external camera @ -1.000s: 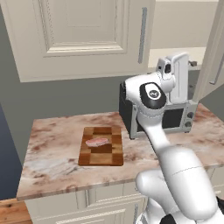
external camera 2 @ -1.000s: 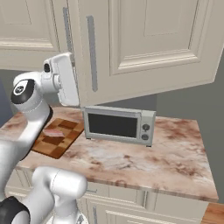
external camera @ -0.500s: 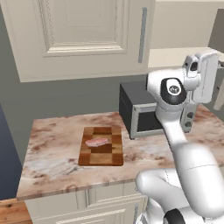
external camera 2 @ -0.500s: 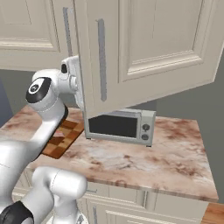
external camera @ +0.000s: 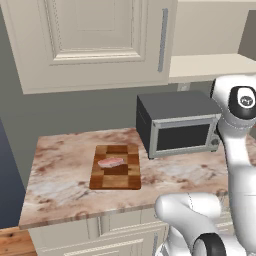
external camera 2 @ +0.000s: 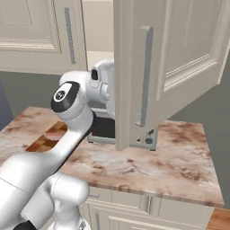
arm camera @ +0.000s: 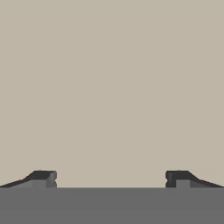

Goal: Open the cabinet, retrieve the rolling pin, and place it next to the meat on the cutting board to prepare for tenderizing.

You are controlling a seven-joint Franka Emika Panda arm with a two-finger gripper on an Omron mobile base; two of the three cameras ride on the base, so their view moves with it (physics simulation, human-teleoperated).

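The right-hand door of the cabinet (external camera 2: 157, 67) now stands swung wide, where a second ago it was only partly open, and the arm has followed it round to the right. The gripper (arm camera: 111, 177) faces plain beige, its jaws spread wide and holding nothing. I cannot see the rolling pin. The meat (external camera: 111, 162) lies on the cutting board (external camera: 116, 180) on the marble surface (external camera: 60, 185), left of the toaster oven (external camera: 177, 122). Next, I'd guess, comes reaching inside.

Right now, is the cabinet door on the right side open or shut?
Open. In the right base view the cabinet door is swung out over the counter; in the left base view the beige inside and shelf show beside the shut left door.
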